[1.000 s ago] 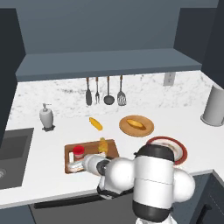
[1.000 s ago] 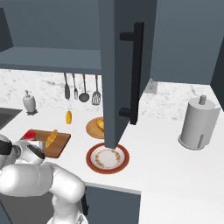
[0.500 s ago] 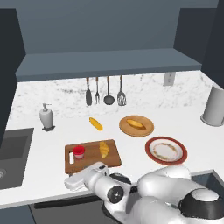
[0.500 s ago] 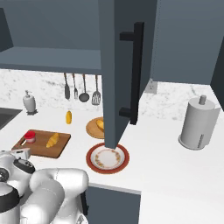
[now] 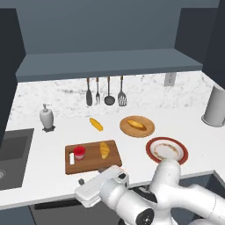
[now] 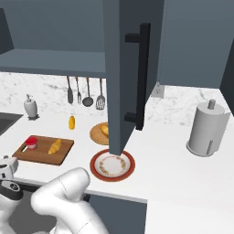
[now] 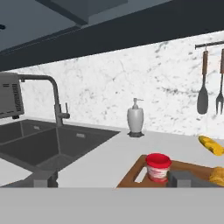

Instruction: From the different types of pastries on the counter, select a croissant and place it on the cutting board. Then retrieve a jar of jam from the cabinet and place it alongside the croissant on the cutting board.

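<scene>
The jar (image 5: pixel 79 152) of jam stands upright on the cutting board (image 5: pixel 92 161), near the end with the white handle slot, and the croissant (image 5: pixel 104 150) lies on the same board a little beside it, not touching. Both things seem to be where the task wants them. My claw (image 7: pixel 113 180) is spread wide and holds nothing; from the hand camera it sits low at the counter edge, in front of the board, with the jar just beyond one fingertip (image 7: pixel 180 178).

The danger I see is in my own arm. It is folded low and close to the counter (image 5: pixel 52 184), so if I lift or swing it carelessly, a finger or the wrist may push the board's near edge and move everything on it. The jar is small and squat, so I think it would slide more than fall, but it could go off the board. Farther away, the yellow roll (image 5: pixel 96 124), the soap dispenser (image 5: pixel 46 117) and the loaf (image 5: pixel 136 125) on its round plate (image 5: pixel 148 129) are well apart from me; I judge them safe.
</scene>
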You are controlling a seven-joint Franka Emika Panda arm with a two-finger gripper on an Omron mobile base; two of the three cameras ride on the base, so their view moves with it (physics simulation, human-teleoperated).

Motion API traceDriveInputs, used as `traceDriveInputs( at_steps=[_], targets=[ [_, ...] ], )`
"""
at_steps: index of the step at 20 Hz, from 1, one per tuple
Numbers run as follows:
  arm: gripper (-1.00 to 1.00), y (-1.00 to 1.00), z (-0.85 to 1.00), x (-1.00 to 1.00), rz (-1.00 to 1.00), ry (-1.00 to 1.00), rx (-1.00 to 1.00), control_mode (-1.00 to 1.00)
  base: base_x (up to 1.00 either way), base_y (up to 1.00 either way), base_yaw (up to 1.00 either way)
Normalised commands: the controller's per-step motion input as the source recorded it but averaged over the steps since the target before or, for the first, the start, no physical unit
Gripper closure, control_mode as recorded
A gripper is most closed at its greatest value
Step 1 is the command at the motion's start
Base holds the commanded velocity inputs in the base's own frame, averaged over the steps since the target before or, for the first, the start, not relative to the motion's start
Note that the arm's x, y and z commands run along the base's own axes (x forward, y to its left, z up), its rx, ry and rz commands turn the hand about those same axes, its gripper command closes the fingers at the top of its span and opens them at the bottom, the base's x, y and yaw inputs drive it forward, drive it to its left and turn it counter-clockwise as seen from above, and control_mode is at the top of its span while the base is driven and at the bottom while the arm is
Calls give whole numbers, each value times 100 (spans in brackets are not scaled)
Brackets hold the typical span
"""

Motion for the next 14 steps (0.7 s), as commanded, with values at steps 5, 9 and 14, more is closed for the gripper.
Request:
traceDriveInputs(
  at_steps=[5, 9, 14],
  targets=[
    [-100, -37, 100, -79, 0, -17, 12, -100, 0, 0, 0],
    [-100, -39, 100, -83, 0, -18, 14, -100, 0, 0, 0],
    [-100, -37, 100, -83, 0, -24, 15, -100, 0, 0, 0]
  ],
)
